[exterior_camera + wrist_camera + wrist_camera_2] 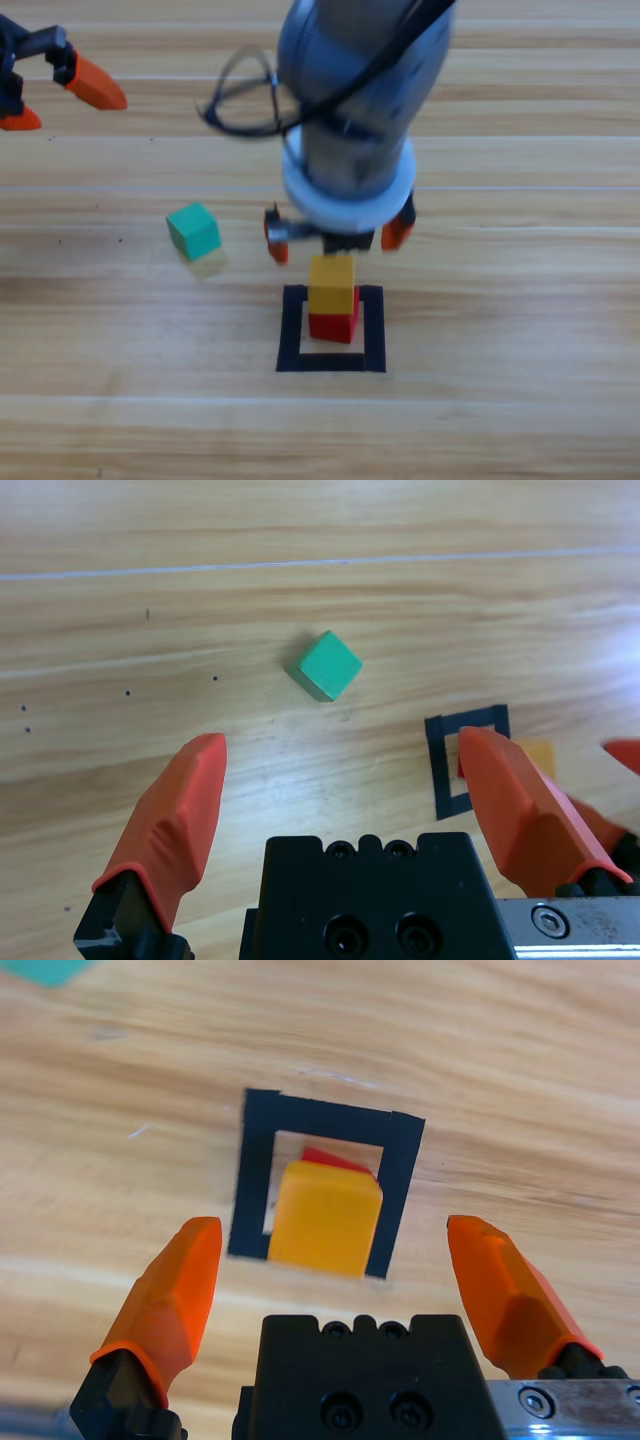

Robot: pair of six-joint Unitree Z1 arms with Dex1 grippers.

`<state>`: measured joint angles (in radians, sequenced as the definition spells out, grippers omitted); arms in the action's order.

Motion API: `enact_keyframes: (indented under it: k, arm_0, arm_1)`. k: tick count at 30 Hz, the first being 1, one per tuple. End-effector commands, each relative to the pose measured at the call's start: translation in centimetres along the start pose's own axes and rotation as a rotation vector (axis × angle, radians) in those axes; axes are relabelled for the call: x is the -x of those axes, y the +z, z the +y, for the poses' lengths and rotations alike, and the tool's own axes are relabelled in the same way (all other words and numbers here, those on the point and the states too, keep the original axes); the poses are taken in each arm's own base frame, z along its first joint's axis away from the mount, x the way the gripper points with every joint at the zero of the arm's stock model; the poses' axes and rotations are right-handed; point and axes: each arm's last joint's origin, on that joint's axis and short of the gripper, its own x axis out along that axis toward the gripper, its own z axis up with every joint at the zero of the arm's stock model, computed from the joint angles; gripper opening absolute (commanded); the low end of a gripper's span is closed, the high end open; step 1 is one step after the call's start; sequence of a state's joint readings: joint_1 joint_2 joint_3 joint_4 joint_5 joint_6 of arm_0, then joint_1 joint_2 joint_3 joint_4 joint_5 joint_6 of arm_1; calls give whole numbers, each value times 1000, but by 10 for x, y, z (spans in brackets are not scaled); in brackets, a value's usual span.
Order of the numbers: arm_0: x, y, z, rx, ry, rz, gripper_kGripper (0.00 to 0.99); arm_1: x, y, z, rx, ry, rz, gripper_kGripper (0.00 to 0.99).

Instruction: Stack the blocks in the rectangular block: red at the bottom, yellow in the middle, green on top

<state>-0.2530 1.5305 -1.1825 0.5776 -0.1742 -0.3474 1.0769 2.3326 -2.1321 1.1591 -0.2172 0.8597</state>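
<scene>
Black tape forms the hollow square outline on the wooden surface, and inside it the small red cube is seen with the small yellow cube stacked on it. Just above them the right tool is held wide open and empty. The small teal-green cube lies apart to the left. At the far left edge the left tool is also spread open, holding nothing.

No readable text, labels, brand marks, numbers or signs in any view. Checked the wooden plank table, the three small matte cubes, the black tape square outline and both black gripper bodies with orange jaws: all surfaces plain, unmarked.
</scene>
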Motion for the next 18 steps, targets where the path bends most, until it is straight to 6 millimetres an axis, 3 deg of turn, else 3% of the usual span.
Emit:
enact_keyframes:
  k: [1,5,9,12,16,18]
  arm_0:
    - [-19,9,-10,183,25,30,990]
    - [-53,19,-31,276,111,105,948]
    - [-96,21,-50,326,210,176,914]
    - [-134,33,-74,328,298,233,916]
    - [-175,48,-90,346,388,304,916]
    - [-186,53,-93,369,408,320,916]
  arm_1:
    - [119,-18,-55,166,260,-214,990]
    - [132,-31,-144,230,531,-310,990]
    - [157,-65,-224,387,557,-400,990]
    - [156,-86,-242,589,483,-256,989]
    - [145,-96,-245,629,489,-205,990]
    - [146,-98,-244,646,527,-201,990]
